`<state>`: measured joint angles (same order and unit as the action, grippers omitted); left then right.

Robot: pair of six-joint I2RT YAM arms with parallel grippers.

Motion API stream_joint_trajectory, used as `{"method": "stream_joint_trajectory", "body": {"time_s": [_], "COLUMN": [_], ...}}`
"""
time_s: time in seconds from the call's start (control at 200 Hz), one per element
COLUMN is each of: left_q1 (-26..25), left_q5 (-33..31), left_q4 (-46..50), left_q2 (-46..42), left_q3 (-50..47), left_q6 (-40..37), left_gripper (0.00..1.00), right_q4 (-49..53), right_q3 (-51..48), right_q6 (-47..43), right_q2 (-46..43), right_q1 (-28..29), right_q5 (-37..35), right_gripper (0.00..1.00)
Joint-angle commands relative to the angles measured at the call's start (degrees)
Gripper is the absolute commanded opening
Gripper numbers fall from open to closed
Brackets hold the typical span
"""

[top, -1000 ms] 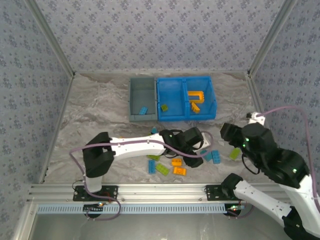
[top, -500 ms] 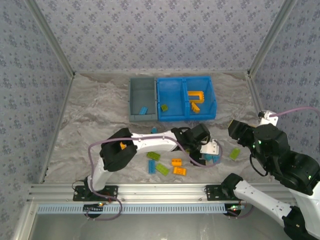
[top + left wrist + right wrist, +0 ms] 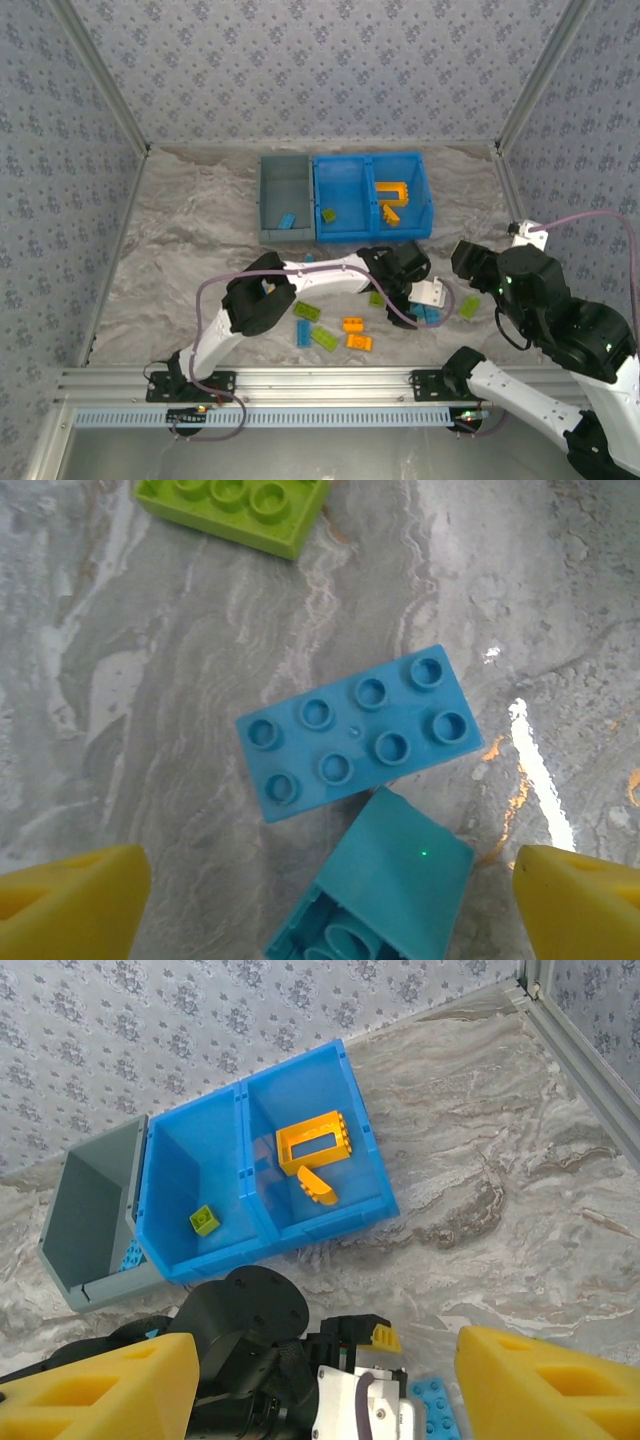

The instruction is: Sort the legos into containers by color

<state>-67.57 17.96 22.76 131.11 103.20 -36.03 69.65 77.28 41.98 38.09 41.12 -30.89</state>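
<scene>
Having swung rightward and spread wide within the last second, my left pincer (image 3: 325,900) hangs empty above a flat blue studded plastic brick (image 3: 355,735), with a second blue brick (image 3: 385,890), tipped on its side, just beside it. I judge a blue pick comes next, bound for the grey-blue open plastic bin (image 3: 264,200) well apart, where one blue piece (image 3: 287,220) lies.

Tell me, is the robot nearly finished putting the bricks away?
Not nearly. Done: one blue brick lies in the grey bin, and a green brick and the orange pieces sit in separate halves of the blue bin. In hand: nothing; the left tool hangs open over two blue bricks. Still to do: several loose bricks wait on the table.
</scene>
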Motion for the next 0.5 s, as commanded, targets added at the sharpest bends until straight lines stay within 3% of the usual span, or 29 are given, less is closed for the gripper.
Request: {"method": "stream_joint_trajectory", "body": {"time_s": [0.0, 0.135, 0.405, 0.495], "left_q1": [-0.2, -0.2, -1.2, -1.4], "left_q5": [3.0, 4.0, 3.6, 3.5], "left_q4": [3.8, 5.8, 6.1, 6.0], "left_q2": [1.3, 2.3, 3.8, 4.1], "left_q3": [1.0, 2.1, 2.8, 3.1], "left_q6": [-1.8, -1.8, -0.1, 1.2], "left_gripper": [0.91, 0.79, 0.39, 0.36], "right_q4": [-0.1, -0.4, -0.3, -0.3], "right_q3": [-0.6, -1.0, -1.3, -1.6], "right_q6": [-0.7, -0.6, 0.2, 0.7], "right_q2": [0.5, 0.5, 0.6, 0.5], "right_q1": [-0.2, -0.3, -0.4, -0.5], "right_q5": [-0.8, -0.7, 0.0, 0.2], "right_gripper": [0.71, 0.71, 0.71, 0.71]}}
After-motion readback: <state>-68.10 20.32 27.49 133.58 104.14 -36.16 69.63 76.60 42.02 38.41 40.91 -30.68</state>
